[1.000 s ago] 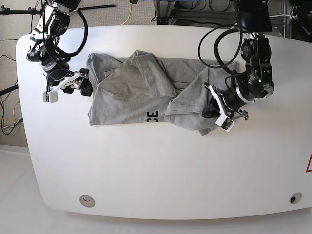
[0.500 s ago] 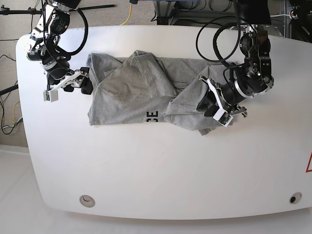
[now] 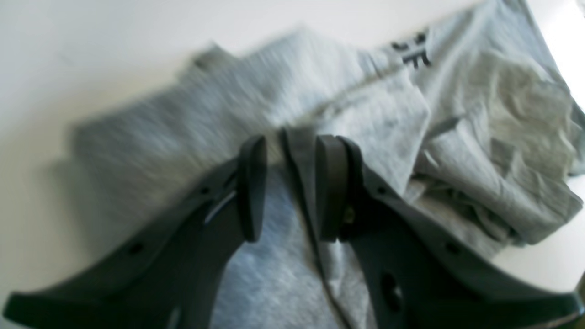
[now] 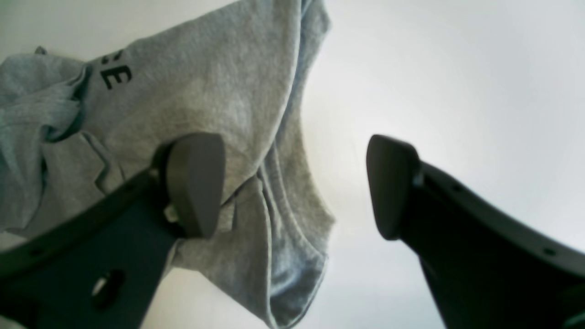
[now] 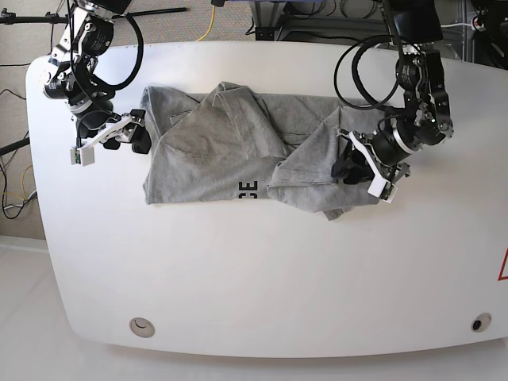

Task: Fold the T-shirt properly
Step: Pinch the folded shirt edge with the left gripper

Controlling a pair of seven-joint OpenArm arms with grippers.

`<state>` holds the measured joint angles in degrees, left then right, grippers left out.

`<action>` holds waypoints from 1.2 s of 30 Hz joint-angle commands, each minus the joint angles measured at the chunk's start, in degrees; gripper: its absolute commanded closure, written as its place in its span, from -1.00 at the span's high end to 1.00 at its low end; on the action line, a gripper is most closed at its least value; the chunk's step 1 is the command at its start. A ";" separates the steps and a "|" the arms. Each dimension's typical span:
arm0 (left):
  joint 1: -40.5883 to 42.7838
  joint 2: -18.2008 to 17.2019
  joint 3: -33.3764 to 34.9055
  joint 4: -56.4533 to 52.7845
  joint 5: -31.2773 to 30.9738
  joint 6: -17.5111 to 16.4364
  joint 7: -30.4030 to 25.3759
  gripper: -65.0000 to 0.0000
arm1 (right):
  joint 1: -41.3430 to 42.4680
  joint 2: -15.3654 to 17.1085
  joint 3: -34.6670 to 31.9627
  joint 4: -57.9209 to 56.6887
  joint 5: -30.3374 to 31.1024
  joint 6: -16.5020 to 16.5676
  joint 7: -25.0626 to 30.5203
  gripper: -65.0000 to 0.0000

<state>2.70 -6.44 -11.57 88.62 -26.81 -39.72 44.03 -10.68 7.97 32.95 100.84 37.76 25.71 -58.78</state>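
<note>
On the worktop [image 5: 262, 270] the T-shirt [image 5: 230, 151] is only partly folded and rumpled, lots left; left gripper [image 3: 287, 187] jaws narrowly open above the fabric, right gripper [image 4: 292, 183] jaws wide, empty.

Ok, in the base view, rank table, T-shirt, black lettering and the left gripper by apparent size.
1. Table
2. T-shirt
3. Left gripper, which stands above the table and nearer the camera, so it looks somewhat enlarged
4. Black lettering, of which only a small part shows

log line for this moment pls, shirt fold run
phase: mid-fold | T-shirt: partly folded, rumpled | left gripper: open, above the shirt, empty | right gripper: open, at shirt's edge, holding nothing
</note>
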 commanded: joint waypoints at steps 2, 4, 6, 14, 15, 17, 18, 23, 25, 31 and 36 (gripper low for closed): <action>-1.07 -0.73 -0.25 -0.40 -2.95 -0.28 -1.70 -0.48 | 0.44 0.78 0.24 1.01 0.97 0.35 1.07 0.40; -1.16 -0.55 -0.25 -0.93 -2.95 -0.28 -1.70 -0.48 | 0.44 0.78 0.24 1.01 0.97 0.35 1.07 0.40; -1.16 -0.46 -0.25 -1.01 -2.60 -0.28 -1.70 -0.48 | 0.44 0.78 0.24 1.01 0.97 0.35 1.07 0.40; -1.78 -0.38 -0.25 -3.04 -2.86 -0.28 -1.79 -0.48 | 0.35 0.78 0.24 1.01 0.97 0.35 1.07 0.40; -2.13 -0.38 -0.25 -3.56 -2.77 -0.28 -1.79 -0.48 | 0.35 0.78 0.24 1.01 0.97 0.35 1.07 0.40; -2.66 -0.38 -0.25 -5.15 -2.77 -0.28 -1.79 -0.48 | 0.35 0.78 0.24 1.01 0.97 0.35 1.07 0.40; -2.74 -0.38 -0.25 -5.67 -2.77 -0.28 -1.79 -0.48 | 0.35 0.78 0.24 1.01 0.97 0.35 1.07 0.40; -3.53 0.24 -0.16 -7.26 -2.69 -0.28 -1.79 -0.48 | 0.35 0.78 0.24 1.01 0.97 0.35 1.07 0.40; -3.53 0.33 -0.16 -7.26 -2.60 -0.28 -1.79 -0.48 | 0.35 0.78 0.24 1.01 0.97 0.35 1.07 0.40; -3.53 0.41 2.21 -6.99 -2.86 -0.28 -1.79 -0.48 | 0.35 0.78 0.24 1.01 0.97 0.35 1.07 0.40; -3.53 0.33 4.76 -6.99 -2.86 -0.28 -1.79 -0.64 | 0.35 0.78 0.24 1.01 0.97 0.35 1.07 0.40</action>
<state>0.10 -5.89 -7.33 80.58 -28.40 -39.51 43.46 -10.70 7.92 32.95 100.84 37.76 25.71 -58.78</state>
